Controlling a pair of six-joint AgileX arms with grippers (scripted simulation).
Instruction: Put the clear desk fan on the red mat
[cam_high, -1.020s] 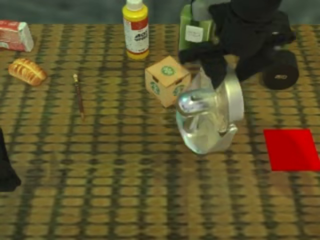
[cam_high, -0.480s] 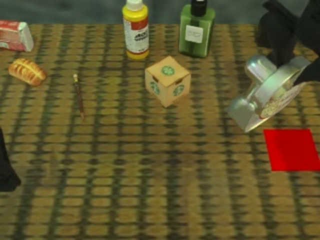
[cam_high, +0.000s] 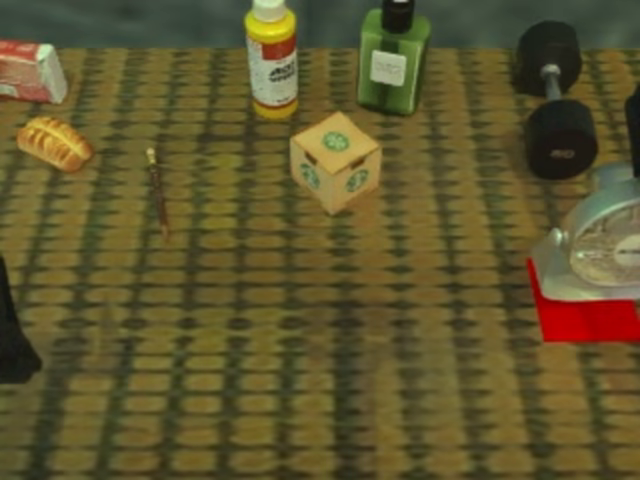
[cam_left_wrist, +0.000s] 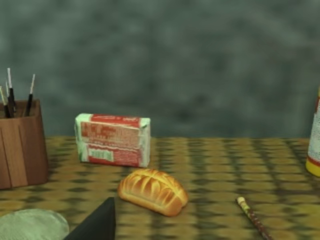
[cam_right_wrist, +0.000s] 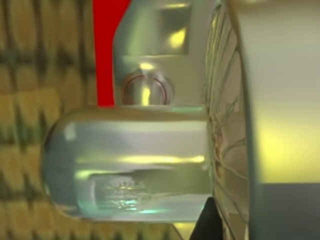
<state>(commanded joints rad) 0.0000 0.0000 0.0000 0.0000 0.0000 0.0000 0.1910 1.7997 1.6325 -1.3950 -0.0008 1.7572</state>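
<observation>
- Leftmost, our left arm (cam_high: 10, 340) sits parked at the table's left edge, well away from the work. Only 1 dark tip of the left gripper (cam_left_wrist: 99, 224) shows in its wrist view, so we cannot tell whether it is spread or closed.
- Near it, a red-and-white packet (cam_high: 30, 70), a bread loaf (cam_high: 55, 142) and a pencil (cam_high: 158, 190) lie untouched. A wooden brush holder (cam_left_wrist: 20, 142) appears only in the left wrist view.
- Toward the middle, a yellow bottle (cam_high: 272, 60), a cardboard cube (cam_high: 335, 160) and a green bottle (cam_high: 393, 60) stand clear of the route to the mat. A dumbbell (cam_high: 555, 100) lies farther right.
- At the far right, the clear desk fan (cam_high: 600, 245) stands with its base over the far part of the red mat (cam_high: 585, 322). We judge this is the placing step, nearly done.
- Only a dark sliver of our right arm (cam_high: 634, 115) shows just behind the fan. The right gripper (cam_right_wrist: 207, 224) is hard against the fan, likely to steady it upright. Whether it grips or has let go, we cannot tell.
- Underneath, the table (cam_high: 300, 350) is a woven brown-and-green weave, flat. Behind it is a mottled grey wall.
</observation>
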